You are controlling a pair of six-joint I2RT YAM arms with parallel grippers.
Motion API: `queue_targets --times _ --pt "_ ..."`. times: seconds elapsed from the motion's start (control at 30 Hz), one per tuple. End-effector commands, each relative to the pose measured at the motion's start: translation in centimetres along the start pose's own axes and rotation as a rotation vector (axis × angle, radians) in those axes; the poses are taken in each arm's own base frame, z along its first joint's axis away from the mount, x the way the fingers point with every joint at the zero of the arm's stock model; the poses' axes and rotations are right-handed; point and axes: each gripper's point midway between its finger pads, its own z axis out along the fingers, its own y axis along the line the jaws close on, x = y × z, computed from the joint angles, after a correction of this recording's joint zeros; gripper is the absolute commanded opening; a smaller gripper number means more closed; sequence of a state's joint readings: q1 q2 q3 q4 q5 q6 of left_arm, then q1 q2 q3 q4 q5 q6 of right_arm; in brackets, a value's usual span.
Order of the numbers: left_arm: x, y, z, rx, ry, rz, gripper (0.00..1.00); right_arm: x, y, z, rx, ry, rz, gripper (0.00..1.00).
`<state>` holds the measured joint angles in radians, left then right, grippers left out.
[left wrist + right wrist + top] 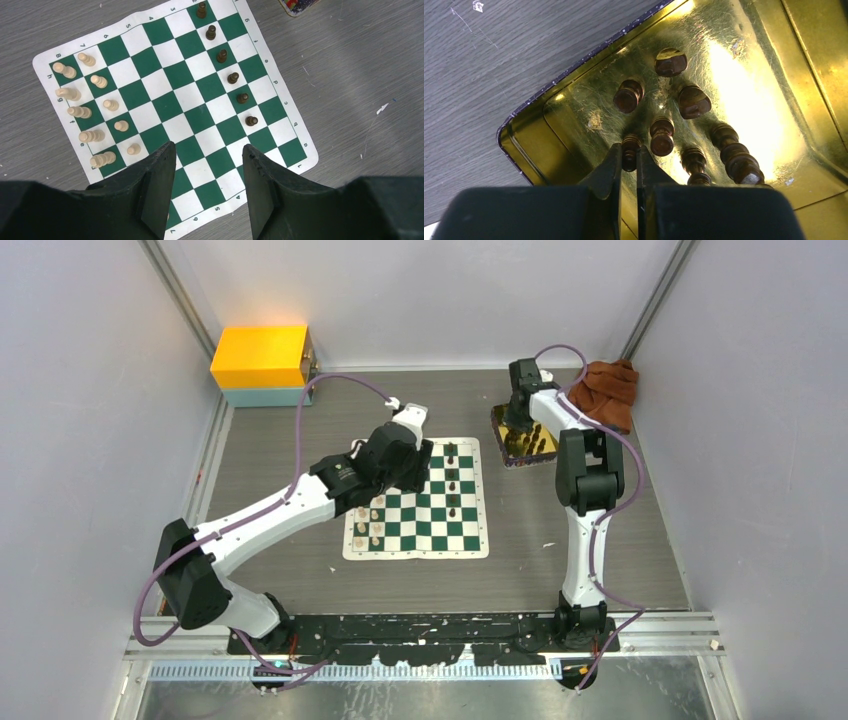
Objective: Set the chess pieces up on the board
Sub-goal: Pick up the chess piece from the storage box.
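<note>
The green-and-white board [430,522] lies flat at mid-table. Cream chess pieces [99,80] fill two files at its left side, and a line of dark pieces [233,77] stands near its right side. My left gripper [209,147] hovers open over the board's back part, holding nothing. My right gripper [628,147] reaches down into the gold tray [744,100] and is shut on a dark chess piece [630,141]. Several more dark pieces [662,136] stand or lie in the tray around it. In the top view the right gripper [520,420] is over the tray [500,445].
A yellow box [262,360] on a pale base sits at the back left corner. A brown cloth [607,390] lies bunched at the back right, just right of the tray. Grey walls close in the table on three sides.
</note>
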<state>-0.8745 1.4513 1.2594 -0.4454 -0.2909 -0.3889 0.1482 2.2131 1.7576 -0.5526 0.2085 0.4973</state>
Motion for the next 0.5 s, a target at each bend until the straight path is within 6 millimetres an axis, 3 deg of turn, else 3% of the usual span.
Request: queue_targets --times 0.0,0.47 --pt "-1.2 -0.3 0.0 0.017 -0.047 -0.025 0.52 -3.5 0.5 -2.7 -0.026 -0.108 0.012 0.01" --pt "-0.4 0.1 0.3 0.009 -0.035 -0.035 0.52 -7.3 1.4 -8.3 -0.119 -0.276 0.031 0.01"
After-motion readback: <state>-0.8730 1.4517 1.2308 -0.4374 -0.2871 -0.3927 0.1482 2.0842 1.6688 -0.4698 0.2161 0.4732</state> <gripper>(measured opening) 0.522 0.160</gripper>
